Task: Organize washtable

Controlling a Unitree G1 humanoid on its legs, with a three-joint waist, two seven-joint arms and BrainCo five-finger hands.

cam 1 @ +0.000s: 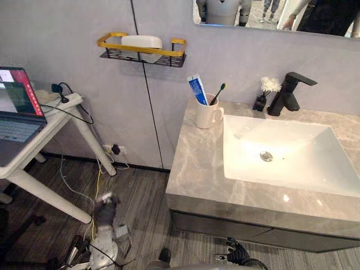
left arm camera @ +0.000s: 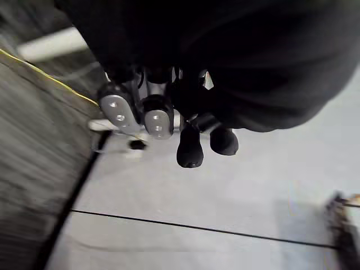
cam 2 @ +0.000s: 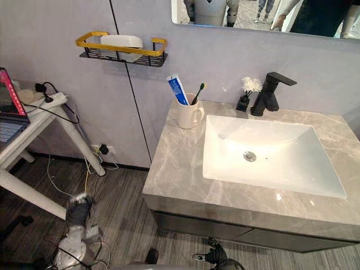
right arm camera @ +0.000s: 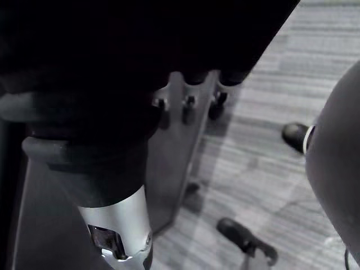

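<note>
grey marble counter (cam 1: 197, 169) carries the white mug (cam 1: 206, 115) at its back left corner, just beside the sink (cam 1: 304, 163). the toothpaste tube (cam 1: 197, 89) and toothbrush (cam 1: 218, 93) lean inside the mug. the right hand hangs low and the left arm is raised forward, well apart from the counter. the left hand (left arm camera: 146, 115) has relaxed fingers grasping nothing, and the right hand (right arm camera: 115, 225) is likewise loose and empty. i judge the tidying either finished or not begun. any next move by the right hand calls for raising its arm to counter height first.

White mug (cam 1: 207, 115) with toothpaste (cam 1: 197, 90) and toothbrush (cam 1: 218, 93) on marble counter (cam 1: 196, 166) beside sink (cam 1: 292, 140).
</note>
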